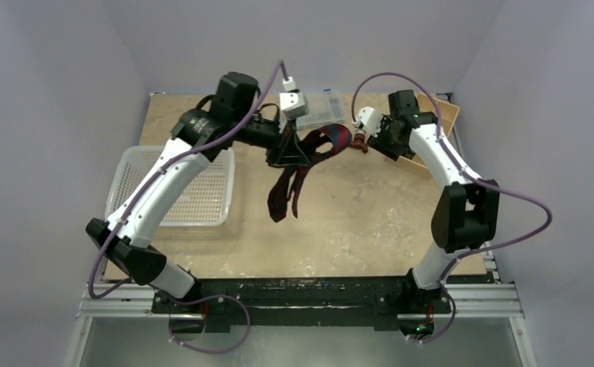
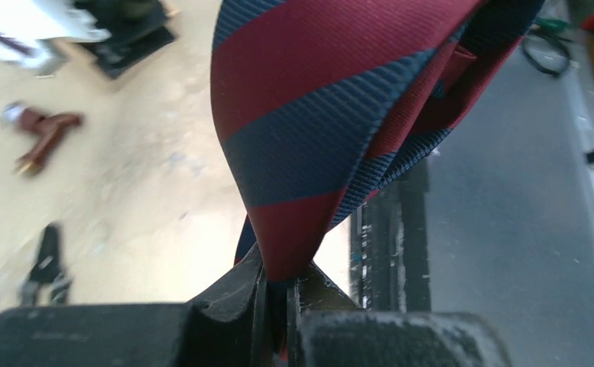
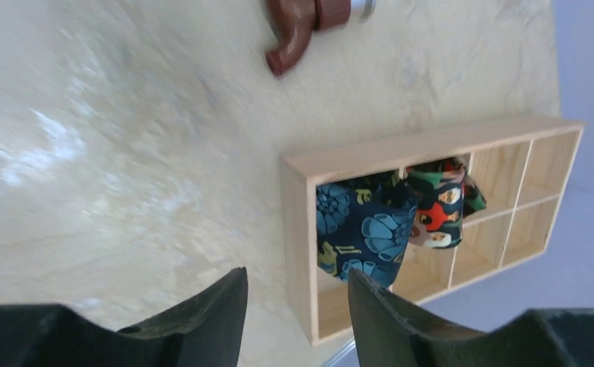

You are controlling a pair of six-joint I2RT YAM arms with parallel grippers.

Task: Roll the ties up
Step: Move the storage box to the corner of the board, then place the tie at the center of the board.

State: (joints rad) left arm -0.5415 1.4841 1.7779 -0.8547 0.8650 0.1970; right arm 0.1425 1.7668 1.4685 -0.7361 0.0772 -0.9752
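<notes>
The left gripper (image 2: 278, 294) is clamped on the red-and-navy tie (image 2: 316, 122), which dangles above the table (image 1: 362, 225). The right gripper (image 3: 297, 313) has its fingers apart.

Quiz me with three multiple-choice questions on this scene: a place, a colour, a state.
1. Where is the white basket?
A. table's left side
B. table's right side
C. hanging from an arm

2. Which colours stripe the tie in the left end effector?
A. green and yellow
B. red and navy
C. white and pink

3. The right end effector is:
A. shut on the tie
B. shut on a bottle
C. open and empty

Answers: 1 A, the top view shows it there; 2 B, the left wrist view shows those stripes; 3 C, its fingers stand apart, nothing between.
</notes>
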